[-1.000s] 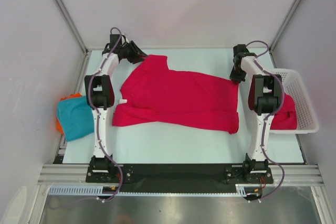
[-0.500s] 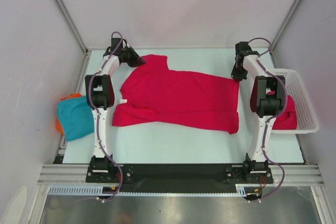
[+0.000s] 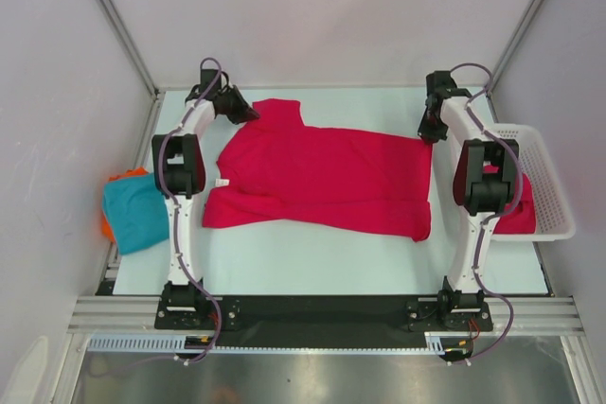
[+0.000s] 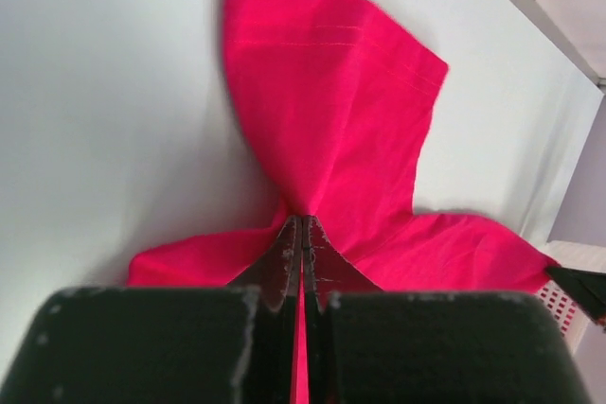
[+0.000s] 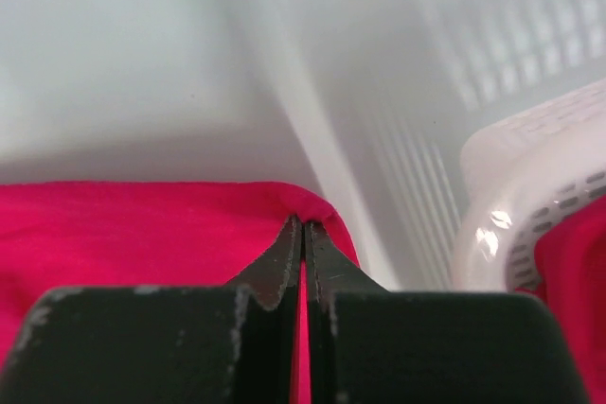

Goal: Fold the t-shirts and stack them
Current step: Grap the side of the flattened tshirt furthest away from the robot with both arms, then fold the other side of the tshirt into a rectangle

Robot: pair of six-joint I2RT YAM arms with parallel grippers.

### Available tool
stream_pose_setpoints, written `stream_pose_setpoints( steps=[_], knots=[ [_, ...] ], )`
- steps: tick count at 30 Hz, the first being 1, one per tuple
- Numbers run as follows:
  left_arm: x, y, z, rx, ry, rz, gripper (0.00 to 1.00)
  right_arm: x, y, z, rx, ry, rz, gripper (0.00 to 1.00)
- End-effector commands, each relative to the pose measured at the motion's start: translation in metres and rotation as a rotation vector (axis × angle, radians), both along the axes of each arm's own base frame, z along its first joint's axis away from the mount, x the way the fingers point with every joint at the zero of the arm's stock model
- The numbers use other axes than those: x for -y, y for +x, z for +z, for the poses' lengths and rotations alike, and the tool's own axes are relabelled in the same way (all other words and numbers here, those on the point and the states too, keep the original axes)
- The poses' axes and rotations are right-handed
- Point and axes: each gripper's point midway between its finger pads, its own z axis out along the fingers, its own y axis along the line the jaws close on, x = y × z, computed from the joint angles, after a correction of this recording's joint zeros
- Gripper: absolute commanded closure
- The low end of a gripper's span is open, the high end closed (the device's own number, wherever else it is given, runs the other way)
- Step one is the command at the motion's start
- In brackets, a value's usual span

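A crimson t-shirt (image 3: 322, 177) lies spread across the middle of the table, one sleeve (image 4: 327, 92) pointing to the far left. My left gripper (image 3: 248, 113) is shut on the cloth at that sleeve's base (image 4: 303, 219). At the far right corner of the same shirt my right gripper (image 3: 425, 134) is shut on the hem (image 5: 303, 219). A teal t-shirt (image 3: 135, 212) lies folded at the left edge. Another crimson t-shirt (image 3: 516, 205) sits in the basket.
A white mesh basket (image 3: 549, 177) stands at the right edge, its rim (image 5: 530, 186) close beside my right gripper. Something orange (image 3: 106, 224) peeks out under the teal shirt. Grey walls and metal frame posts close in the table's back and sides.
My left gripper has closed on the shirt's sleeve base. The right gripper, still shut on the hem, has shifted slightly toward the far edge.
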Motion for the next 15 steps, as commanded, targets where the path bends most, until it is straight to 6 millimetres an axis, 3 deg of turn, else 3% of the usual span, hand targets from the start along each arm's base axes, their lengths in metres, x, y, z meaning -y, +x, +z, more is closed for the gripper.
stream_pose_setpoints(
  steps=[1,3,4,6,7,8,15],
  knots=[
    [-0.006,0.003,0.119,0.238,0.070,-0.014,1.00,-0.001,0.002,0.058,0.115,-0.013,0.017,1.00],
    [-0.006,-0.003,0.127,0.248,0.081,-0.024,1.00,-0.003,0.000,0.069,0.132,-0.010,0.021,1.00],
    [-0.007,-0.008,0.145,0.275,0.086,-0.021,1.00,-0.005,-0.003,0.071,0.131,-0.011,0.025,1.00],
    [-0.007,-0.018,0.145,0.266,0.089,-0.030,1.00,-0.008,-0.009,0.078,0.139,-0.013,0.028,1.00],
    [-0.007,-0.023,0.159,0.291,0.090,-0.032,1.00,-0.008,-0.012,0.079,0.141,-0.013,0.028,1.00],
    [-0.007,-0.031,0.153,0.275,0.091,-0.036,1.00,-0.009,-0.015,0.088,0.158,-0.014,0.031,1.00],
    [-0.004,-0.084,0.159,0.282,0.102,-0.063,1.00,-0.025,-0.060,0.077,0.114,-0.028,0.063,1.00]
  ],
)
